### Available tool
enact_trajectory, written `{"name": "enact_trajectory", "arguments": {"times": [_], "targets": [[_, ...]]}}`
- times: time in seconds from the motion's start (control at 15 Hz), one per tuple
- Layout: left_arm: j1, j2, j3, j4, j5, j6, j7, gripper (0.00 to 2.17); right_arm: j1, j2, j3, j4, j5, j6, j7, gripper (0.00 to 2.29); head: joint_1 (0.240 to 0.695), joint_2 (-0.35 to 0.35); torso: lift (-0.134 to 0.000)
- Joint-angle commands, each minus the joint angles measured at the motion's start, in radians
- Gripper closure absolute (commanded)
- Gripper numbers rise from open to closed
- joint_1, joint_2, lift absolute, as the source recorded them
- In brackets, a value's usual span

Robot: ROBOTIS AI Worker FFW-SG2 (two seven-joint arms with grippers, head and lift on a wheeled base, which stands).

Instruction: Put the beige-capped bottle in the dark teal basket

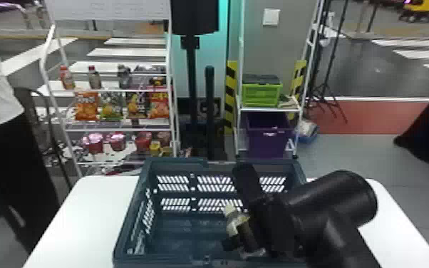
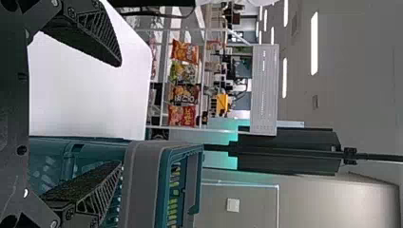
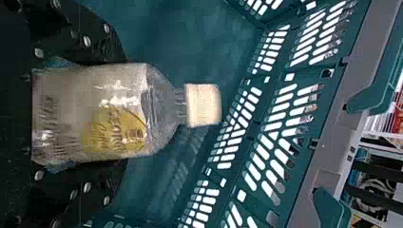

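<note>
My right gripper (image 1: 237,214) is inside the dark teal basket (image 1: 174,233), toward its right side, letting go of the beige-capped bottle (image 1: 234,221). In the right wrist view, the bottle (image 3: 114,114) lies between the two fingers of the right gripper (image 3: 90,114), which are opening, its beige cap pointing away from the palm. Basket walls (image 3: 280,118) surround it; whether the bottle's base touches the basket floor I cannot tell. In the left wrist view, the left gripper (image 2: 119,114) stands open with nothing in it, near the basket's grey rim (image 2: 142,185).
The basket stands on a white table (image 1: 78,214). Behind it are a rack (image 1: 117,128) with snacks and drinks on the left, a dark upright pole (image 1: 209,107), and another rack with a green crate (image 1: 262,94) and a purple bin (image 1: 269,139).
</note>
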Motion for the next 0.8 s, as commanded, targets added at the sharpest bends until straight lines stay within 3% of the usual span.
{"name": "enact_trajectory", "arguments": {"times": [0.0, 0.33, 0.6, 0.73], "targets": [[0.002, 0.001, 0.001, -0.004, 0.001, 0.000, -0.001, 0.15, 0.004, 0.001, 0.000, -0.003, 0.000, -0.008, -0.002, 0.00, 0.499, 0.000, 0.000], [0.006, 0.001, 0.007, -0.004, 0.004, -0.009, -0.005, 0.15, 0.031, 0.001, -0.009, -0.071, -0.001, -0.051, 0.000, 0.01, 0.499, 0.000, 0.000], [0.014, -0.002, 0.021, -0.001, 0.009, -0.021, -0.014, 0.15, 0.146, 0.001, -0.037, -0.282, -0.003, -0.075, 0.004, 0.01, 0.499, 0.000, 0.000], [0.011, -0.002, 0.021, -0.004, 0.009, -0.021, -0.015, 0.15, 0.243, -0.005, -0.060, -0.394, -0.003, -0.161, 0.010, 0.01, 0.499, 0.000, 0.000]]}}
